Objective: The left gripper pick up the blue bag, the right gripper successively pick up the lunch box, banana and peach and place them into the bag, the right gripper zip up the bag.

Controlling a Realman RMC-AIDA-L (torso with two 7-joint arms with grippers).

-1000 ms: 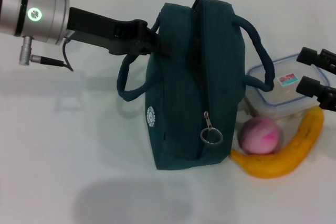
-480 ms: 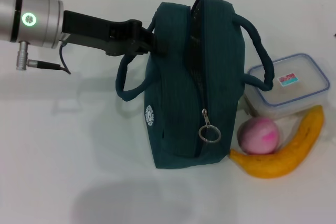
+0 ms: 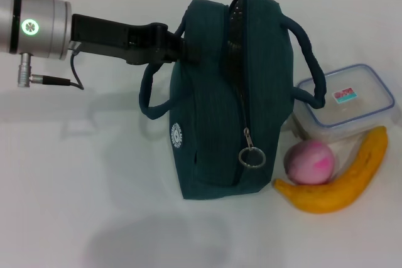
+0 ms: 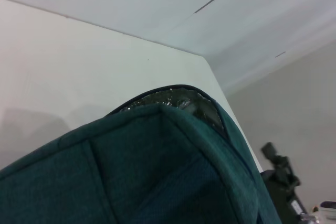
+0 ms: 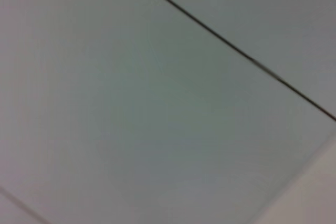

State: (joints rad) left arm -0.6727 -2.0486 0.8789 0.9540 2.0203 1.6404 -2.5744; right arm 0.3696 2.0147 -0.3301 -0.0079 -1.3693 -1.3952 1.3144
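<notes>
Teal blue bag (image 3: 229, 98) sitting mid-bench, pinched at its ten o'clock edge by left pincer (image 3: 182, 51), zip now gaping wider. Lunch box (image 3: 345, 108), peach (image 3: 309, 162), banana (image 3: 339, 183) waiting at four o'clock; right pincer gone from view.

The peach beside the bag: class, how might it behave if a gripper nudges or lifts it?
Being round, the peach would probably roll if nudged, though the banana curving beside it may stop it. Its soft-looking skin could bruise under a hard squeeze.

No legible text on blue bag (image 3: 220, 105) logo or lunch box (image 3: 345, 108) label
</notes>
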